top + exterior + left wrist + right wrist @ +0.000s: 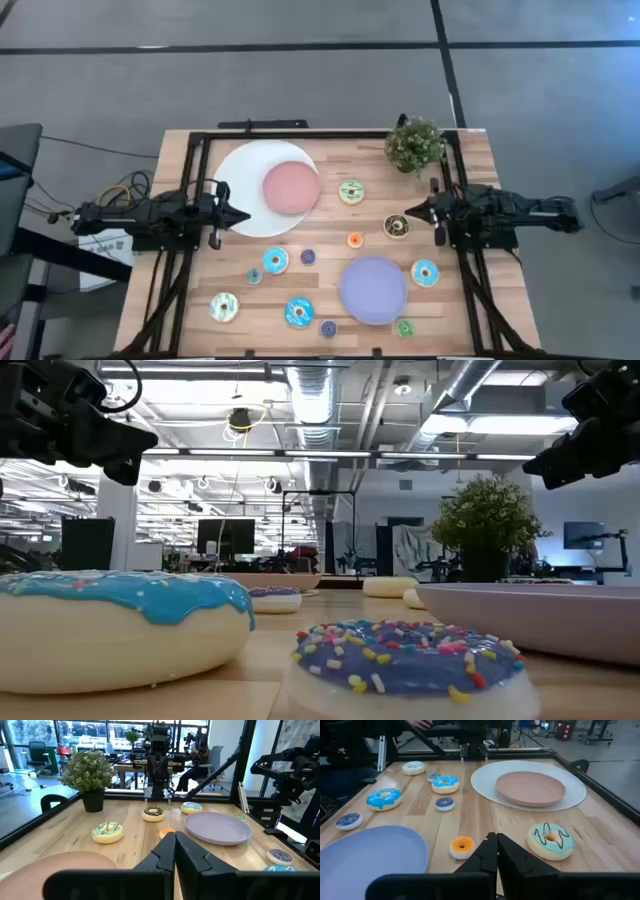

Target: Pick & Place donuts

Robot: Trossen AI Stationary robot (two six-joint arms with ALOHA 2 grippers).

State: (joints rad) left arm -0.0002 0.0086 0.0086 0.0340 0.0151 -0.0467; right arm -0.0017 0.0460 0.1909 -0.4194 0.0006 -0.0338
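I see both arms parked over the wooden counter, each empty. My left pincer hangs clenched at the left edge, tips over the rim of the round white plate that carries a smaller pink plate. My right pincer is clenched too, at the right edge, just beside the brown-iced donut. The other toy donuts lie scattered on the bare wood: a cream-green one near the pink plate, a small orange one mid-counter, blue ones toward the near edge around the lavender plate. A potted plant stands at the far right corner.
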